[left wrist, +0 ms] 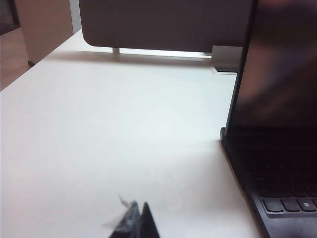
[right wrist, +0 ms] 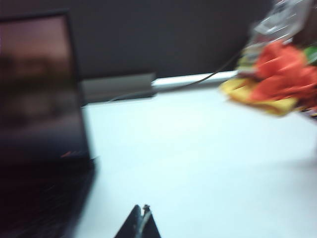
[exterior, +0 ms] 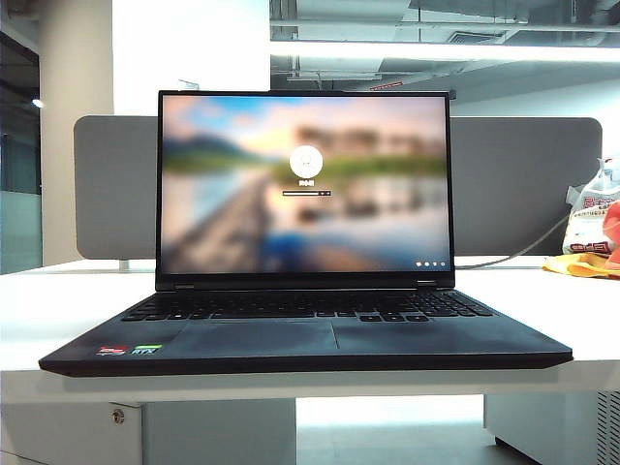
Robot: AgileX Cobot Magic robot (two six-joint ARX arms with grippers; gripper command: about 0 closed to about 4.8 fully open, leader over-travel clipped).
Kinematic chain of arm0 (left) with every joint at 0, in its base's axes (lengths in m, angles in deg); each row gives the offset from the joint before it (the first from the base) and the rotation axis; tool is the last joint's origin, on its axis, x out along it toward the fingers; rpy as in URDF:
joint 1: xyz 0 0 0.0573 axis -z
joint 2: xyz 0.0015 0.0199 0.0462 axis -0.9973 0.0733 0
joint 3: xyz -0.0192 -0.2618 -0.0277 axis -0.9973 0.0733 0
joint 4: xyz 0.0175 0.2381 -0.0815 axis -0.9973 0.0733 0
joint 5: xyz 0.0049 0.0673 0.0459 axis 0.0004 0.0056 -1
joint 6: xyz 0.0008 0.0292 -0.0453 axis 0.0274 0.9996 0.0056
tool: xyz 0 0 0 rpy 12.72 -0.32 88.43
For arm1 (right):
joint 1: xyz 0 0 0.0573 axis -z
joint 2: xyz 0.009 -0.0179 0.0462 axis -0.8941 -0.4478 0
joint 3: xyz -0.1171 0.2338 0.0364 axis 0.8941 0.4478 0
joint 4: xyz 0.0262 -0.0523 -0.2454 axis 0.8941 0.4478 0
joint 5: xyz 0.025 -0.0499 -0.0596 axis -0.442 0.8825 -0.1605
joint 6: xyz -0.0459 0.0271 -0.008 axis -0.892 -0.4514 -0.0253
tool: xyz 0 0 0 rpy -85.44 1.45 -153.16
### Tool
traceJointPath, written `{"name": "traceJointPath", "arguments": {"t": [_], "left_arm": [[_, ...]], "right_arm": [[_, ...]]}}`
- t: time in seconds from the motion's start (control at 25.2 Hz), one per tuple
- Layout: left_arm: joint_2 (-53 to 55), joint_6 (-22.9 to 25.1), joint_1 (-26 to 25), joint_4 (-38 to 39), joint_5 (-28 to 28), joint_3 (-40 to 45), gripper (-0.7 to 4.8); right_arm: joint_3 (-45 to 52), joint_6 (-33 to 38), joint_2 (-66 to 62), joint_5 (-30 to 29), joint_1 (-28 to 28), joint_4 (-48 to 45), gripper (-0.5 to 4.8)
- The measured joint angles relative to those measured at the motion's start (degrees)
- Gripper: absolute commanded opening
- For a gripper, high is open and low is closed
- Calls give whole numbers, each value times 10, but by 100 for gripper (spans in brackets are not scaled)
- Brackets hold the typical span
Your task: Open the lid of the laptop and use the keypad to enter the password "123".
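Observation:
The black laptop (exterior: 436, 339) stands on the white table with its lid (exterior: 305, 184) raised upright, the screen lit with a blurred sign-in picture. The keypad (exterior: 448, 306) is the rightmost block of keys. Neither gripper shows in the exterior view. In the left wrist view my left gripper (left wrist: 139, 204) is shut and empty over bare table, beside the laptop's edge (left wrist: 282, 188) and lid (left wrist: 277, 74). In the blurred right wrist view my right gripper (right wrist: 141, 207) is shut with nothing in it, over the table on the laptop's other side, apart from its dark base (right wrist: 39, 198).
A grey divider board (exterior: 523, 184) stands behind the laptop. A thin cable (exterior: 542, 242) runs along the back right. A plastic bag with red and yellow things (exterior: 596, 232) lies at the table's right edge, also in the right wrist view as the bag (right wrist: 277, 74).

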Motion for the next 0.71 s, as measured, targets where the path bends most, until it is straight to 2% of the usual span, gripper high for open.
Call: {"name": "traceJointPath", "arguments": {"t": [0.16, 0.32, 0.4, 0.71], "left_arm": [[0, 0, 0, 0, 0, 0, -5], [0, 0, 0, 0, 0, 0, -5], [0, 0, 0, 0, 0, 0, -5], [0, 0, 0, 0, 0, 0, -5]], "right_arm": [[1, -34, 0, 21, 45, -2, -1], [14, -74, 0, 6, 42, -6, -1], [34, -80, 0, -13, 42, -8, -1], [49, -112, 0, -26, 42, 16, -1]]}}
